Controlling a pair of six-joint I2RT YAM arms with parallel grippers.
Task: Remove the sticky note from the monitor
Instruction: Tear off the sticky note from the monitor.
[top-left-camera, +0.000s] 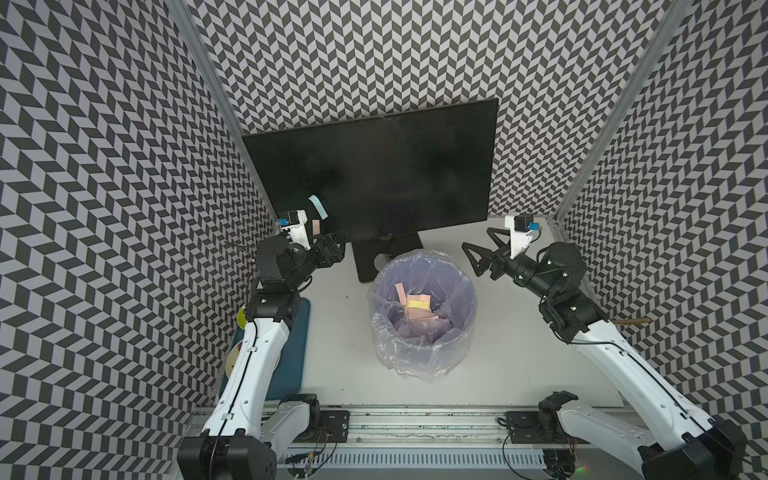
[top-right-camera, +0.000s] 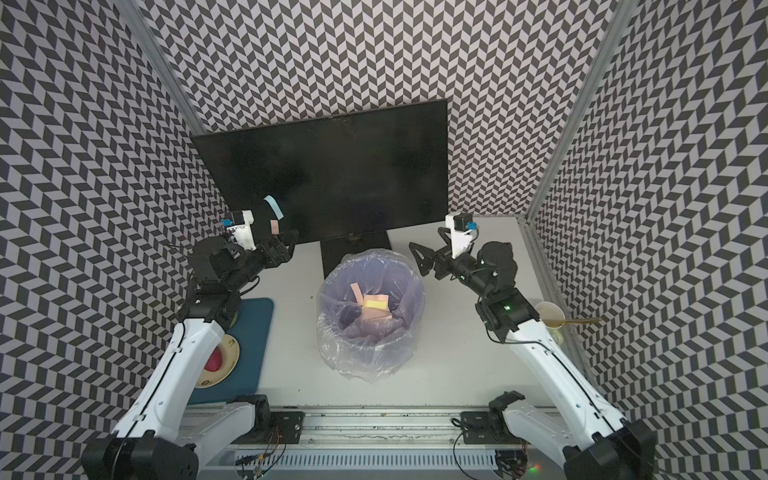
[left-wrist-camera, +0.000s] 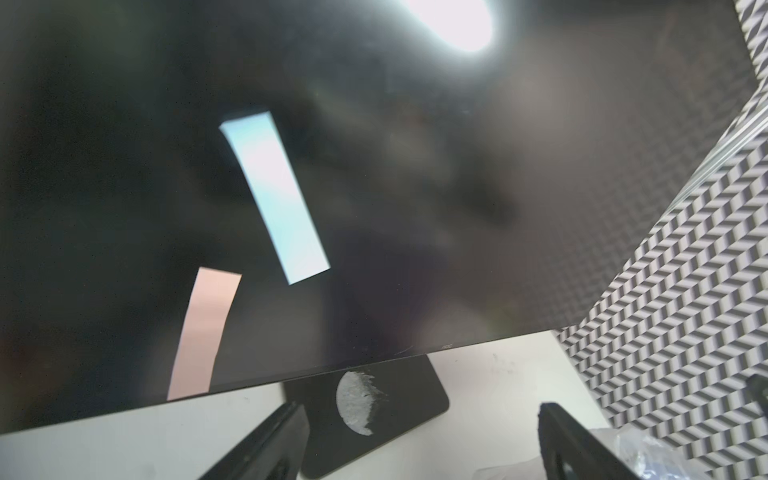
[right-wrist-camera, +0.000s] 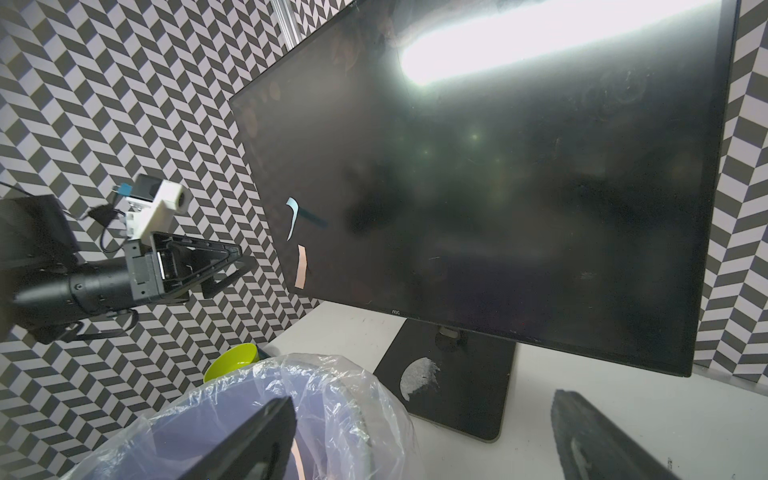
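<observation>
The black monitor (top-left-camera: 374, 174) (top-right-camera: 332, 174) (left-wrist-camera: 415, 208) (right-wrist-camera: 498, 187) stands at the back on its flat base (top-left-camera: 370, 257). Two sticky notes cling to the screen's lower left: a light blue sticky note (top-left-camera: 318, 207) (top-right-camera: 274, 206) (left-wrist-camera: 274, 195) (right-wrist-camera: 292, 216) whose lower end curls off the glass, and just below it a pink sticky note (top-left-camera: 316, 226) (top-right-camera: 274, 225) (left-wrist-camera: 203, 332) (right-wrist-camera: 301, 267). My left gripper (top-left-camera: 334, 247) (top-right-camera: 286, 245) (left-wrist-camera: 419, 419) (right-wrist-camera: 232, 262) is open and empty, close in front of that corner, apart from both notes. My right gripper (top-left-camera: 478, 239) (top-right-camera: 426, 237) (right-wrist-camera: 424, 411) hangs open and empty to the right of the base.
A purple bin (top-left-camera: 469, 286) (top-right-camera: 419, 286) (right-wrist-camera: 332, 395) lined with clear plastic stands in front of the base, holding pink and yellow notes (top-left-camera: 415, 303). A blue mat (top-left-camera: 299, 345) (top-right-camera: 249, 332) with plates lies left. A cup with a spoon (top-right-camera: 550, 316) sits right. Patterned walls close three sides.
</observation>
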